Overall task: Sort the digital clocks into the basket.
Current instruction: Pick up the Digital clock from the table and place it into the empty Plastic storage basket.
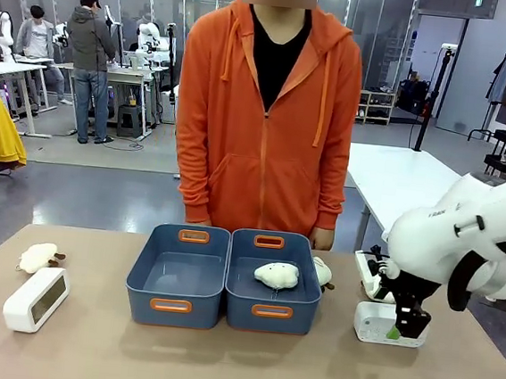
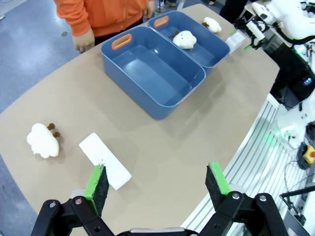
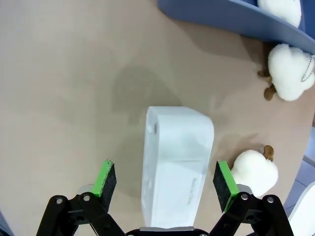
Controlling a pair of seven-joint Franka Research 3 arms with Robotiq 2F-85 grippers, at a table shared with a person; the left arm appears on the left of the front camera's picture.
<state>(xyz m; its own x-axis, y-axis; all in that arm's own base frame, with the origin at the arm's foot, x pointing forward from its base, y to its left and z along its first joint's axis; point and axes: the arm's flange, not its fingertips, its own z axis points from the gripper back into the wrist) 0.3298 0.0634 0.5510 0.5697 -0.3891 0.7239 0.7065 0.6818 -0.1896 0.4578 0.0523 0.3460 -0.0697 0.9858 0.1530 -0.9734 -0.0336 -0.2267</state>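
The right jaws stood spread astride one clock [image 3: 177,157] on the desk [image 3: 64,73] — just right of the baskets [image 1: 171,318]. The left jaws hung open above the other clock [image 2: 105,161] at the desk's left.

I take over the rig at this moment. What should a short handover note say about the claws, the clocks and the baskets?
Right claw: open, one finger on either side of the right clock, not shut on it.
Left claw: open, holding nothing, above the table near the left clock.
Left basket: empty. Right basket: holds one sheep.
Done: no clock is in a basket yet.
Left: grasp both clocks and put them in a basket.
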